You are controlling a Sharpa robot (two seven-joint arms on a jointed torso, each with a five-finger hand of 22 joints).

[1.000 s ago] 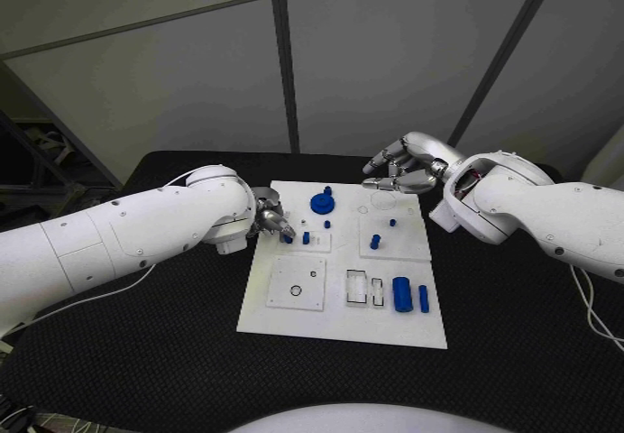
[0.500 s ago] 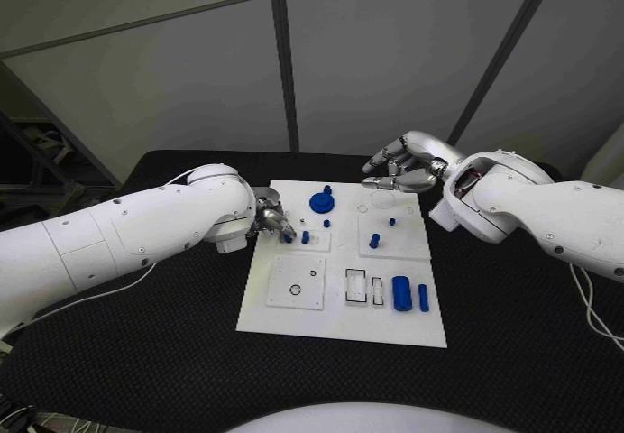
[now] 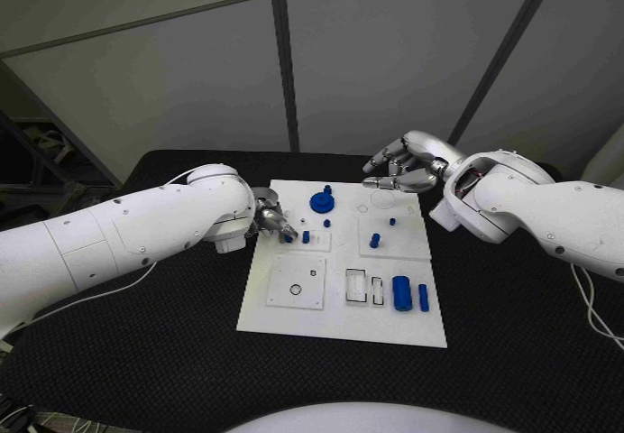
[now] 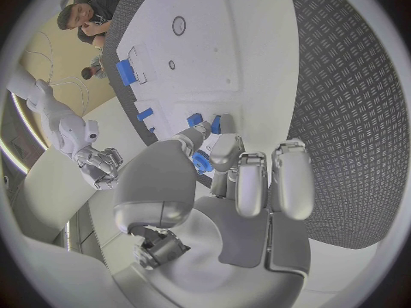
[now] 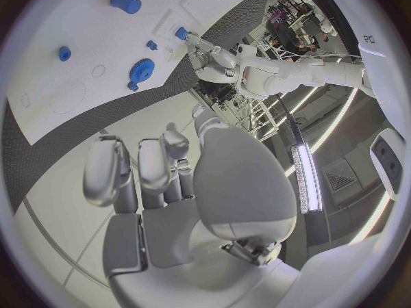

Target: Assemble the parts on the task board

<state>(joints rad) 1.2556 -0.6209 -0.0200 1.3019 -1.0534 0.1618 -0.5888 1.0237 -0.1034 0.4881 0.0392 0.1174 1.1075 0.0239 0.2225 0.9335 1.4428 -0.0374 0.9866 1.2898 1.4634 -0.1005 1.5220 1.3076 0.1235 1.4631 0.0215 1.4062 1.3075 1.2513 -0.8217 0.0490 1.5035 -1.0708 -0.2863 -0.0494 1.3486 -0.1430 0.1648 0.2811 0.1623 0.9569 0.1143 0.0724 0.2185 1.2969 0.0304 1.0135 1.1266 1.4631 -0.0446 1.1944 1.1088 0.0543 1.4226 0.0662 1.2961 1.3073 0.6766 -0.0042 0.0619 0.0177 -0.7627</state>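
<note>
The white task board point(image 3: 341, 311) lies in the middle of the table. My left hand point(image 3: 270, 221) hovers at the board's left edge and pinches a small blue piece point(image 4: 202, 161) between thumb and a finger. Just beside it a blue peg point(image 3: 306, 237) stands in the board. A blue gear point(image 3: 323, 200) sits near the far edge. Another peg point(image 3: 374, 241) stands further right. A thick blue cylinder point(image 3: 402, 294) and a slim one point(image 3: 424, 298) lie at the near right. My right hand point(image 3: 406, 167) hangs over the board's far edge, fingers loosely bent, holding nothing.
The black table point(image 3: 156, 361) surrounds the board on all sides. A small square plate with a round hole point(image 3: 297, 284) and rectangular slots point(image 3: 358, 286) take up the board's near half. Both white forearms flank the board's far half.
</note>
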